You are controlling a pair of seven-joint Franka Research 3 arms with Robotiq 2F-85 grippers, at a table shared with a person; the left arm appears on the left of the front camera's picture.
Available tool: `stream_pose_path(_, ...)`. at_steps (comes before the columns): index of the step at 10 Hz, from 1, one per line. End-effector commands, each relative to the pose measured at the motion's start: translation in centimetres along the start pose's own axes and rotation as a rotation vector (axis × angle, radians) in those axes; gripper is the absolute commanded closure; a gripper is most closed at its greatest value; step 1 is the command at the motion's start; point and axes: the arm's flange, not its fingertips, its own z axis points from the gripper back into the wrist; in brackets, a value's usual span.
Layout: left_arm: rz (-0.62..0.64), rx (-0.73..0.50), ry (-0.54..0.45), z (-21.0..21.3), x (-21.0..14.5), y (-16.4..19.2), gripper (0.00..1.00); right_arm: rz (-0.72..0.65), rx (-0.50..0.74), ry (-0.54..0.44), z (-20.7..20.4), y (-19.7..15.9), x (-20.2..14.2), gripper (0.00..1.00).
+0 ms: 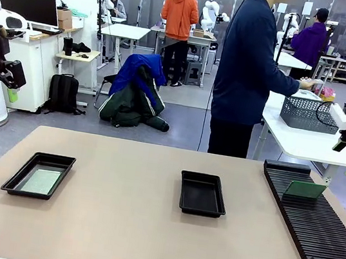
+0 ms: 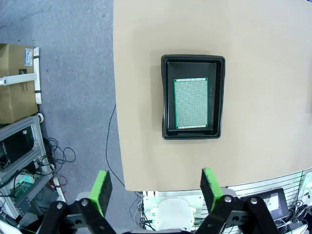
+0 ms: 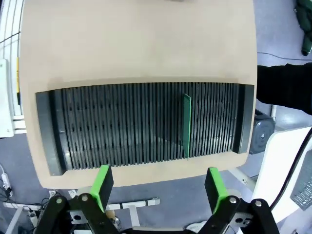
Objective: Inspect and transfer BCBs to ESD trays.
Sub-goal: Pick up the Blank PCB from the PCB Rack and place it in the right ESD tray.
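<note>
Bright even indoor light, soft shadows (wrist views fisheye-curved), sharp focus

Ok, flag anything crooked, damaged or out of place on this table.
Nothing stands out. One BCB lies flat and square inside the left ESD tray, a second BCB stands upright in a slot of the black rack, and the middle ESD tray sits straight.

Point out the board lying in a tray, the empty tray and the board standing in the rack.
BCB in tray (image 2: 190, 103): left wrist view, middle of speckled face.
Empty ESD tray (image 1: 202, 196): front view, bare floor.
BCB in rack (image 3: 187, 126): right wrist view, top edge.
</note>
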Motion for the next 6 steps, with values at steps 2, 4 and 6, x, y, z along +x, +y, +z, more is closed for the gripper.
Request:
stream_pose_path(2, 0.001, 0.001, 0.0, -0.2, -0.1, 0.0, 0.03, 0.012, -0.013, 0.053, -3.9, -1.1, -0.7, 0.0)
stream_pose_path(4, 0.001, 0.001, 0.0, -0.2, -0.1, 0.0, 0.03, 0.007, -0.002, 0.087, -6.5, -1.9, -0.7, 0.0)
stream_pose_path(6, 0.001, 0.001, 0.0, -0.2, -0.1, 0.0, 0.03, 0.003, 0.007, 0.096, -8.9, -2.7, -1.0, 0.0)
